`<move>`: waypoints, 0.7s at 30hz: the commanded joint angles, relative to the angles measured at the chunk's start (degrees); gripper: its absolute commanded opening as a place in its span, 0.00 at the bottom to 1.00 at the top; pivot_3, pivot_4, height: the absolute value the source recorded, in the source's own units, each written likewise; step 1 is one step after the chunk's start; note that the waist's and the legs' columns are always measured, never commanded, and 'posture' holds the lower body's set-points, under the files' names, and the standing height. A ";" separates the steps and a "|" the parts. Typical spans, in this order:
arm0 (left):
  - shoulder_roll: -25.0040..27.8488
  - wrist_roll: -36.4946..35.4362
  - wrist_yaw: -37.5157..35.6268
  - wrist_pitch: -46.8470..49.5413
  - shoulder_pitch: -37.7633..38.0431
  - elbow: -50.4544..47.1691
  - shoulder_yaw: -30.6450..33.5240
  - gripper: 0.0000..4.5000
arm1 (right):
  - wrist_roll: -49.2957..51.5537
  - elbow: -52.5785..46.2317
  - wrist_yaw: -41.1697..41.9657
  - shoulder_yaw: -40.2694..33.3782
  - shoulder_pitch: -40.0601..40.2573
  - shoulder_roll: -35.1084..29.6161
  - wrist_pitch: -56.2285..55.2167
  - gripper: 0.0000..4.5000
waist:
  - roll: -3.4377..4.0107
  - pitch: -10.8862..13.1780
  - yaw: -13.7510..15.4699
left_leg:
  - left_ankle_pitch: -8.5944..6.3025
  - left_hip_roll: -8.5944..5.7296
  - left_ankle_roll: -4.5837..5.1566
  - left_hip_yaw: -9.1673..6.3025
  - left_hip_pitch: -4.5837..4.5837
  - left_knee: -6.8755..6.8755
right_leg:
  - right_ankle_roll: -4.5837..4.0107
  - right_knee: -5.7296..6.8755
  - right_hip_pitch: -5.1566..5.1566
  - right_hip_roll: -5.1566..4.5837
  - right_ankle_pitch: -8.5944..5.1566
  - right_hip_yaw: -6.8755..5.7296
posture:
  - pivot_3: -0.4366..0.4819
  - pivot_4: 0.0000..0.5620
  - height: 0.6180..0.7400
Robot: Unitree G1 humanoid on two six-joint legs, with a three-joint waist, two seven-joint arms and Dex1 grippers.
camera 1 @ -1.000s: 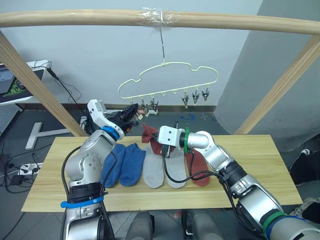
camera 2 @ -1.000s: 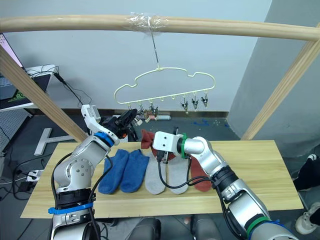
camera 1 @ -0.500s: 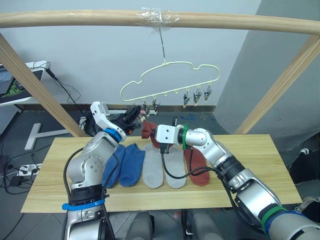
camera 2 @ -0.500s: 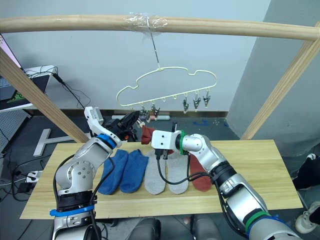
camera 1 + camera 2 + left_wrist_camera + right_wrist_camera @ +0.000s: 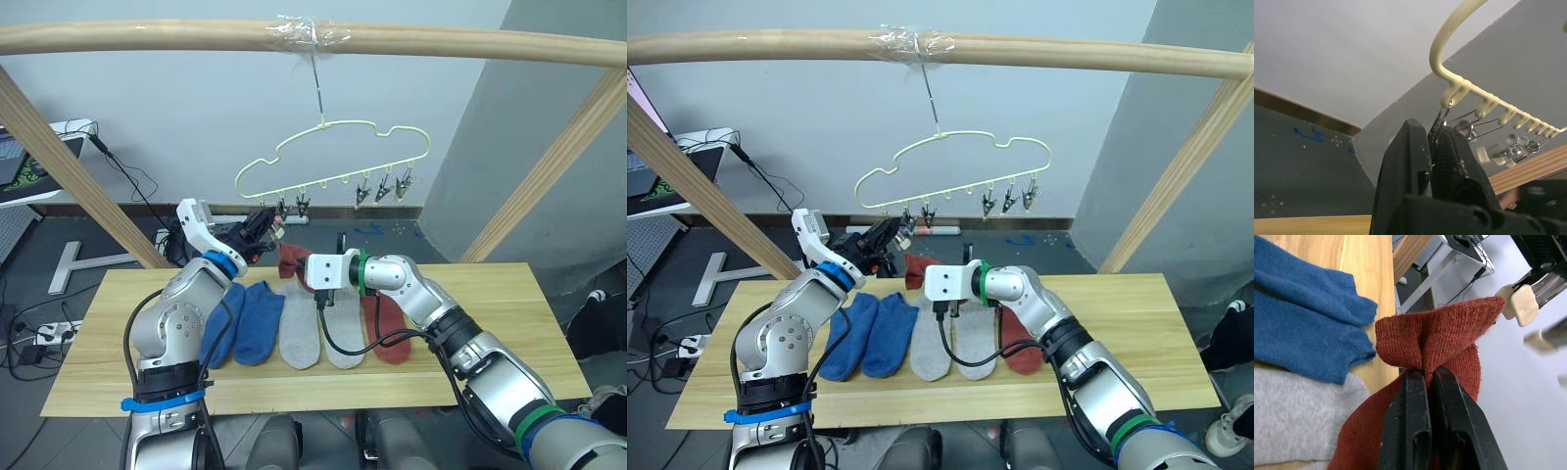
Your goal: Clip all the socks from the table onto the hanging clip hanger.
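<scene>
Overhead, the clip hanger (image 5: pixel 333 157) hung by its hook from a taped spot on the wooden frame bar (image 5: pixel 147 35), its pale yellow wire tilted so that the left end sat lower than the right. Six small metal clips dangled along its lower edge. The left tool (image 5: pixel 1436 147) was raised off the table (image 5: pixel 490 323) to the hanger's left end, and its two black fingers were closed on the leftmost clip (image 5: pixel 1445 113), as the left wrist view showed. The right tool (image 5: pixel 1426 382) was held above the far edge of the table, a little right of and below the left tool, its fingers pinched shut on the bunched cuff of a rust red sock (image 5: pixel 1449 338), which was lifted clear of the table and sat just beside the gripped clip without yet being in it. On the table lay five more socks side by side in a row, toes toward the near edge: two blue socks (image 5: pixel 245 318) at the left, two light grey socks (image 5: pixel 302 333) in the middle, and the second rust red sock (image 5: pixel 392 328) at the right, partly behind the right arm.
</scene>
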 commanded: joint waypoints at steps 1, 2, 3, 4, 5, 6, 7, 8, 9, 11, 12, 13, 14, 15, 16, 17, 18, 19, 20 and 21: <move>-0.12 -0.79 -0.17 -0.03 -0.17 -2.38 -0.37 0.03 | -1.26 -1.23 -2.58 -0.39 -1.76 0.56 -0.89 0.00 | 0.00 0.00 0.00 | 0.01 0.00 -0.01 0.00 0.00 0.00 | 0.00 0.00 0.00 0.00 0.00 0.00 | 0.54 0.32 1.00; -0.07 -0.81 -0.21 0.04 -0.25 -2.29 -0.33 0.03 | -1.42 -1.10 -3.01 -0.52 -2.07 0.66 -0.73 0.00 | 0.00 0.00 0.00 | 0.01 0.00 -0.02 0.00 0.00 0.00 | 0.00 0.00 0.00 0.00 0.00 0.00 | 0.53 0.31 1.00; -0.01 -0.81 -0.22 0.06 -0.35 -2.16 -0.27 0.03 | -1.64 -1.08 -3.33 -0.55 -2.32 0.66 -0.69 0.00 | 0.00 0.00 0.00 | 0.01 0.00 -0.02 0.00 0.00 0.00 | 0.00 0.00 0.00 0.00 0.00 0.00 | 0.53 0.31 1.00; 0.03 -0.80 -0.23 0.07 -0.42 -2.05 -0.22 0.03 | -1.78 -1.07 -3.50 -0.56 -2.47 0.65 -0.69 0.00 | 0.00 0.00 -0.01 | 0.01 0.00 -0.02 0.01 0.00 0.00 | 0.00 0.00 0.00 0.00 0.00 0.01 | 0.53 0.31 1.00; 0.05 -0.80 -0.23 0.07 -0.47 -2.00 -0.19 0.03 | -1.93 -1.05 -3.60 -0.58 -2.55 0.67 -0.71 0.00 | 0.00 0.00 -0.01 | 0.02 -0.01 -0.03 0.01 0.00 0.00 | 0.00 0.00 0.00 0.00 0.00 0.01 | 0.53 0.31 1.00; 0.05 -0.79 -0.22 0.06 -0.48 -1.99 -0.17 0.03 | -2.00 -1.09 -3.57 -0.61 -2.58 0.67 -0.71 0.00 | 0.00 0.00 -0.02 | 0.02 -0.01 -0.03 0.01 0.00 0.00 | 0.00 0.00 0.00 0.00 0.00 0.01 | 0.53 0.31 1.00; 0.05 -0.78 -0.21 0.05 -0.48 -1.98 -0.16 0.03 | -2.01 -1.10 -3.56 -0.63 -2.60 0.68 -0.71 0.00 | 0.00 0.00 -0.02 | 0.02 -0.01 -0.03 0.00 0.00 0.00 | 0.00 0.00 0.00 0.00 0.00 0.01 | 0.53 0.31 1.00; 0.07 -0.78 -0.23 0.08 -0.57 -1.90 -0.16 0.03 | -2.20 -1.07 -3.76 -0.61 -2.78 0.67 -0.73 0.00 | 0.00 0.00 -0.03 | 0.02 -0.01 -0.03 0.00 0.00 0.00 | 0.00 0.00 0.00 0.00 0.00 0.01 | 0.53 0.32 1.00; 0.09 -0.76 -0.26 0.10 -0.52 -1.93 -0.19 0.03 | -2.37 -1.12 -3.94 -0.59 -3.03 0.71 -0.68 0.00 | 0.00 0.00 -0.03 | 0.02 -0.01 -0.03 0.01 0.00 0.00 | 0.00 0.00 0.00 0.00 0.00 0.01 | 0.53 0.32 1.00; 0.14 -0.78 -0.36 0.18 -0.28 -2.13 -0.24 0.03 | -2.68 -1.25 -4.17 -0.48 -3.46 0.76 -0.74 0.00 | 0.00 0.00 -0.04 | 0.02 0.00 -0.03 0.01 0.00 0.00 | 0.00 -0.01 0.00 0.00 0.00 0.01 | 0.53 0.32 1.00; 0.17 -0.80 -0.41 0.23 -0.13 -2.25 -0.26 0.03 | -2.78 -1.31 -4.21 -0.41 -3.61 0.76 -0.82 0.00 | 0.00 0.00 -0.04 | 0.02 0.00 -0.03 0.01 0.00 0.00 | 0.00 -0.01 0.00 0.00 0.00 0.01 | 0.53 0.32 1.00; 0.19 -0.83 -0.42 0.29 -0.04 -2.34 -0.24 0.03 | -2.73 -1.33 -4.30 -0.47 -3.77 0.89 -0.68 0.00 | 0.00 0.00 -0.05 | 0.02 0.00 -0.03 0.01 0.00 0.00 | 0.00 0.00 0.00 0.00 0.00 0.01 | 0.53 0.32 1.00; 0.17 -0.83 -0.39 0.31 -0.07 -2.35 -0.23 0.03 | -2.77 -1.28 -4.46 -0.46 -4.11 1.10 -0.60 0.00 | 0.00 0.00 -0.05 | 0.02 0.00 -0.03 0.00 0.00 0.00 | 0.00 0.00 0.00 0.00 0.00 0.01 | 0.53 0.32 1.00; 0.16 -0.83 -0.37 0.31 -0.13 -2.32 -0.23 0.03 | -2.79 -1.23 -4.58 -0.46 -4.33 1.25 -0.54 0.00 | 0.00 0.00 -0.04 | 0.02 0.00 -0.03 0.00 0.00 0.00 | 0.00 0.01 0.00 0.00 0.00 0.00 | 0.53 0.32 1.00; 0.13 -0.78 -0.34 0.28 -0.26 -2.18 -0.24 0.03 | -2.94 -0.99 -4.85 -0.43 -4.62 1.41 -0.58 0.00 | 0.00 0.00 -0.05 | 0.02 0.00 -0.03 -0.01 0.00 0.00 | 0.00 0.00 0.00 0.00 0.00 0.00 | 0.52 0.32 1.00; 0.12 -0.74 -0.33 0.25 -0.36 -2.07 -0.25 0.03 | -3.07 -0.82 -5.04 -0.39 -4.80 1.49 -0.64 0.00 | 0.00 0.00 -0.05 | 0.02 0.00 -0.03 0.00 0.00 0.00 | 0.00 0.00 0.00 0.00 0.00 0.00 | 0.52 0.32 1.00; 0.09 -0.73 -0.34 0.22 -0.42 -2.03 -0.27 0.03 | -3.20 -0.66 -5.19 -0.33 -4.94 1.57 -0.69 0.00 | 0.00 0.00 -0.05 | 0.02 0.00 -0.03 0.00 0.00 0.00 | 0.00 0.00 0.00 0.00 0.00 0.01 | 0.52 0.32 1.00; 0.04 -0.73 -0.32 0.19 -0.49 -2.00 -0.28 0.03 | -3.17 -0.57 -5.17 -0.29 -5.02 1.72 -0.68 0.00 | 0.00 0.00 -0.05 | 0.02 0.00 -0.03 0.01 0.00 0.00 | 0.00 0.00 0.00 0.00 0.00 0.01 | 0.52 0.32 1.00; 0.01 -0.73 -0.30 0.18 -0.52 -2.00 -0.29 0.03 | -2.63 -0.54 -4.93 -0.51 -4.91 2.09 -0.38 0.00 | 0.00 0.00 -0.05 | 0.02 0.00 -0.03 0.01 0.00 0.00 | -0.01 0.00 0.00 0.00 0.00 0.01 | 0.52 0.32 1.00; 0.01 -0.69 -0.32 0.15 -0.52 -1.99 -0.32 0.03 | -2.23 -0.51 -4.74 -0.69 -4.82 2.36 -0.16 0.00 | 0.00 0.00 -0.05 | 0.02 0.00 -0.03 0.00 0.00 0.00 | -0.01 0.00 0.00 0.00 0.00 0.01 | 0.52 0.32 1.00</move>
